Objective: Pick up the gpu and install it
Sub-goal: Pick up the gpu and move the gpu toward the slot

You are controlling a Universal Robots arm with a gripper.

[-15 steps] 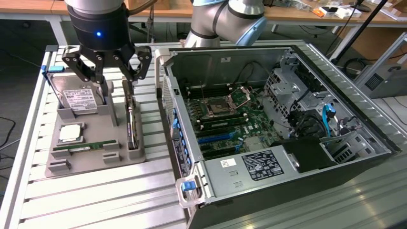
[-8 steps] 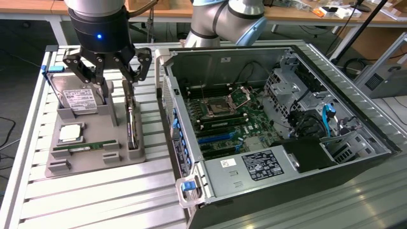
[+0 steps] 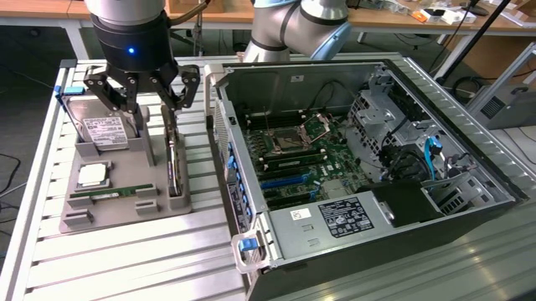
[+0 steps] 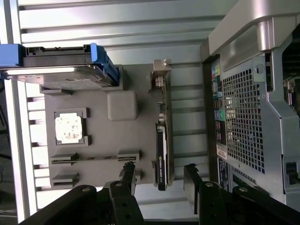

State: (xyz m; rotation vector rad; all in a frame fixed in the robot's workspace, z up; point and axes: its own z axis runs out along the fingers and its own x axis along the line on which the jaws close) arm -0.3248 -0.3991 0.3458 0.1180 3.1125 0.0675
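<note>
Directly over the grey tray [image 3: 125,210] hangs the claw [image 4: 159,180], its fingers [image 4: 129,176] spread wide, one on either side of the gpu [image 4: 161,145] and gripping nothing. The gpu stands on edge in a slot along the tray's side nearest the open computer case [image 3: 352,157]. A hard drive [image 3: 105,128], a processor chip [image 3: 92,175] and a green memory stick [image 3: 113,191] also sit on the tray, which rests on the slatted table [image 3: 125,266].
</note>
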